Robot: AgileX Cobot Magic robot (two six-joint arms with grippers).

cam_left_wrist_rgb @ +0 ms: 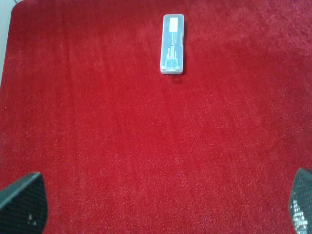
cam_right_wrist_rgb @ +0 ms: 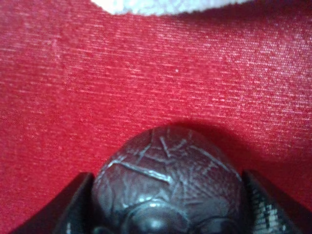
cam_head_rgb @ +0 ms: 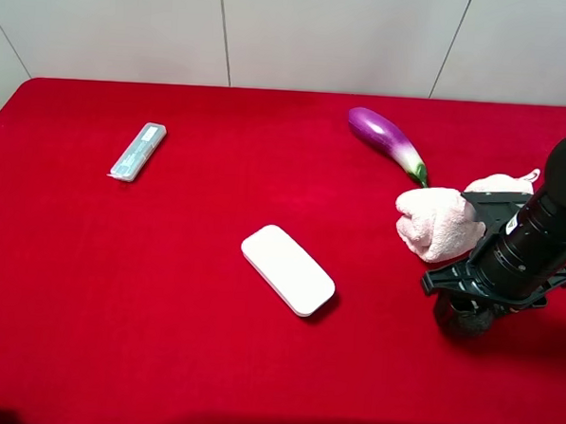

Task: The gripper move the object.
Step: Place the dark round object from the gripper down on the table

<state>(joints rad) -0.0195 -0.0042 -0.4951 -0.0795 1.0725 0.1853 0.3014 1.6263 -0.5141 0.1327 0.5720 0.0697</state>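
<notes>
The object is a small dark brown-black ball [cam_head_rgb: 459, 322] with a cracked, glossy surface, at the right of the red table [cam_head_rgb: 164, 310]. My right gripper [cam_head_rgb: 468, 305], a black cylinder with a flat cross-bar, stands straight over it. In the right wrist view the ball [cam_right_wrist_rgb: 168, 185] fills the gap between the two dark fingers [cam_right_wrist_rgb: 73, 207], which touch it on both sides; its shadow lies on the cloth. My left gripper [cam_left_wrist_rgb: 163, 204] is open and empty over bare red cloth; only its fingertips [cam_left_wrist_rgb: 22, 204] show.
A pink-white cloth bundle [cam_head_rgb: 439, 223] lies just beyond the ball, its edge in the right wrist view [cam_right_wrist_rgb: 161, 4]. A purple eggplant [cam_head_rgb: 386, 141] is at the back right, a white rounded flat case [cam_head_rgb: 288, 269] mid-table, a small clear box [cam_head_rgb: 138, 151] [cam_left_wrist_rgb: 172, 44] at the left.
</notes>
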